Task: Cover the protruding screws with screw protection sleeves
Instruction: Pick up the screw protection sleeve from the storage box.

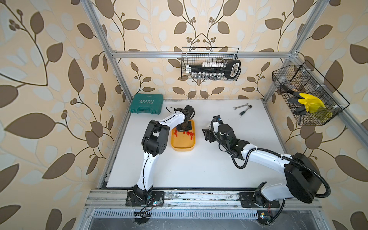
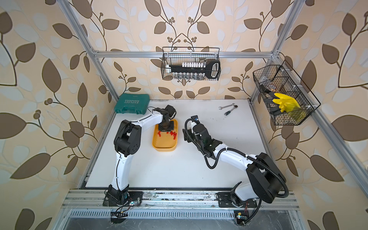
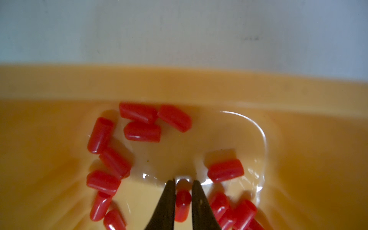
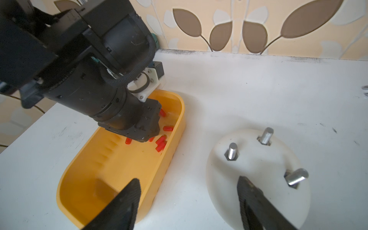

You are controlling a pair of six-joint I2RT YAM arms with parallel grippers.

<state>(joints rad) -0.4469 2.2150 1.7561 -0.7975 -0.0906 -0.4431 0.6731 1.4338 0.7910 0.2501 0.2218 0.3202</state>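
In a top view, my left gripper dips into the far end of the yellow tray, among the screw protection sleeves. My right gripper hangs just beside the tray, its arm hiding the dome.

Left wrist view: the jaws stand almost together, pinching one red sleeve low over the tray floor, the rest scattered loose around it.

Right wrist view: the right gripper is spread wide and empty above the counter, between the tray and the white dome just beside it. Three protruding screws show, all bare; a fourth I cannot see.

My reading: no screw capped yet, first pick under way, every fitting left.
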